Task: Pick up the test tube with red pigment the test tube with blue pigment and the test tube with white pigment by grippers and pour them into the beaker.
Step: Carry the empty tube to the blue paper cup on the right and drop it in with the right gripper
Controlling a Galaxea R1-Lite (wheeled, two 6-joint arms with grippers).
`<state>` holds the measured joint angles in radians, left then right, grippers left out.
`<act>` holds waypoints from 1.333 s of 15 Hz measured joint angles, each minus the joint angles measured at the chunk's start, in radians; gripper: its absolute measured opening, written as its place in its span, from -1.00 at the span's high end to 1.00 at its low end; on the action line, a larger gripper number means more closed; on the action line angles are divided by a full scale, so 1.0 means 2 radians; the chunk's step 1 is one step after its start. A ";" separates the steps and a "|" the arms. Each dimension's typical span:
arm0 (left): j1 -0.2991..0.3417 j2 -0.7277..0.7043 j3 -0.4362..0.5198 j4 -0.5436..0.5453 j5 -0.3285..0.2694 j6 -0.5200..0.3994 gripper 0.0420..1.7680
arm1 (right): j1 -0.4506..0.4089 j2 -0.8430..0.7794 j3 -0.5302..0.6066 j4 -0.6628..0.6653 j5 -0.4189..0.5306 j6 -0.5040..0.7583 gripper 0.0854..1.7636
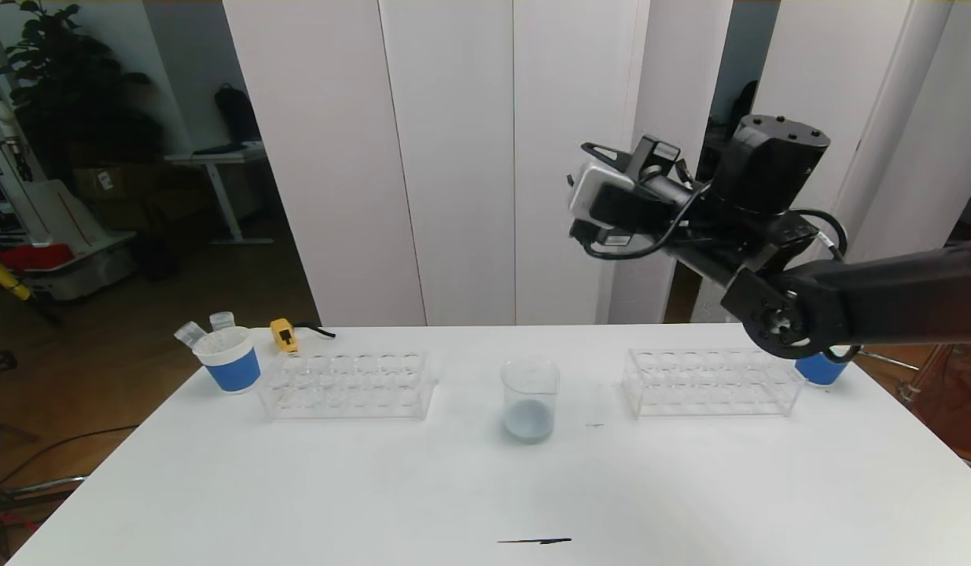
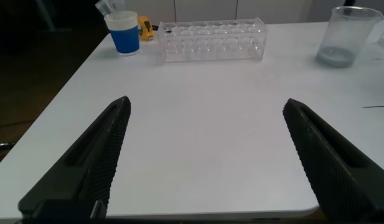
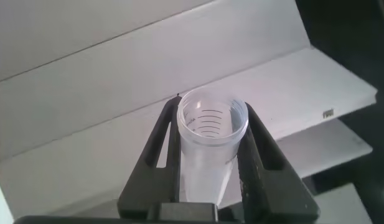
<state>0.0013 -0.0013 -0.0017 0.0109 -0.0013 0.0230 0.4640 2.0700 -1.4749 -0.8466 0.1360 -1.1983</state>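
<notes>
the right gripper (image 3: 207, 168) was raised high above the right side of the white table (image 1: 485, 487), its fingers (image 3: 157, 146) clamped on a clear graduated test tube (image 3: 210, 146). in the right wrist view the tube's long axis ran across the fingers, its open mouth facing the wrist camera; it looked empty, so which pigment it had carried could not be told. the beaker (image 1: 529, 399) stood upright mid-table between two clear tube racks (image 1: 347, 384), holding pale grey-blue liquid at its bottom. the left gripper (image 2: 207, 155) hung low over the table's near edge, jaws spread wide and holding nothing.
</notes>
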 joint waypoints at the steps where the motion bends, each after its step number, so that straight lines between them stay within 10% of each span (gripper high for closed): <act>1: 0.000 0.000 0.000 0.000 0.000 0.000 -0.98 | 0.001 -0.022 0.018 0.001 -0.051 0.061 0.39; 10: 0.000 0.000 0.000 0.000 0.000 0.000 -0.98 | -0.019 -0.112 0.176 0.008 -0.223 0.500 0.39; 20: 0.000 0.000 0.000 0.000 0.000 0.000 -0.98 | -0.162 -0.154 0.320 -0.013 -0.202 0.611 0.39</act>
<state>0.0013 -0.0013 -0.0017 0.0109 -0.0017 0.0230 0.1409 1.7630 -0.8340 -0.8726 -0.2683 0.0234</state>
